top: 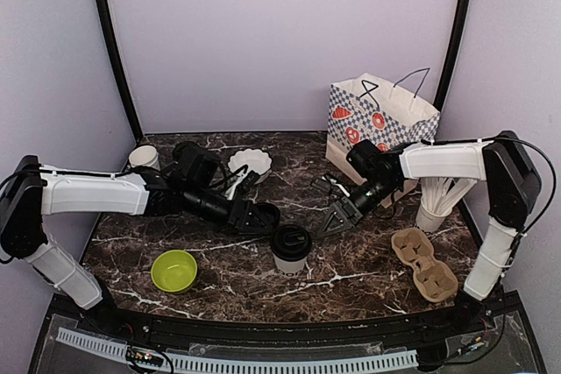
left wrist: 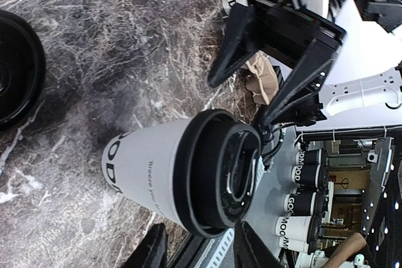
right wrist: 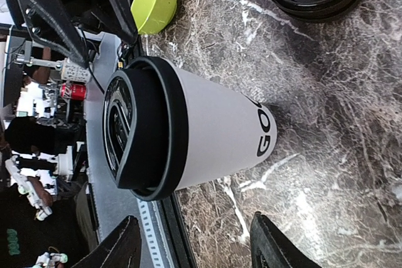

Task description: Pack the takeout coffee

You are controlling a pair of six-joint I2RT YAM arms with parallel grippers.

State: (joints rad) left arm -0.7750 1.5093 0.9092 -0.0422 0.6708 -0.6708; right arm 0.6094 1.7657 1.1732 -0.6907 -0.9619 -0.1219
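Two grippers flank one takeout coffee cup [top: 290, 247], which stands upright with its lid on, on the table [top: 368, 271], mid-table toward the near edge.

Step in hand (judgement): press the lid down firmly on the cup with both grippers.
- Left side: the left gripper [top: 266, 218] should press down on its side of the lid. Two sets of fingers crowd one cup, so a nudge could tip it.
- Centre: press on the black lid rim, not the paper wall below it, since the wall looks crushable. Keep the cup vertical.
- Right side: the right gripper [top: 337, 220] needs to press down on its side of the lid together with the left.

Pose:
- Left arm: reaches low across from the left. Its gripper is just left of the cup and slightly farther back. The jaws are parted and hold nothing; the wrist view shows the cup ahead of the fingertips, not between them.
- Right arm: elbow high at the right wall, forearm running left, wrist pitched down. Its jaws are spread wide and empty, just right of the cup and a little farther back. I cannot tell whether either finger touches the cup.
- Far right: the paper bag [top: 379, 118] stands at the back.
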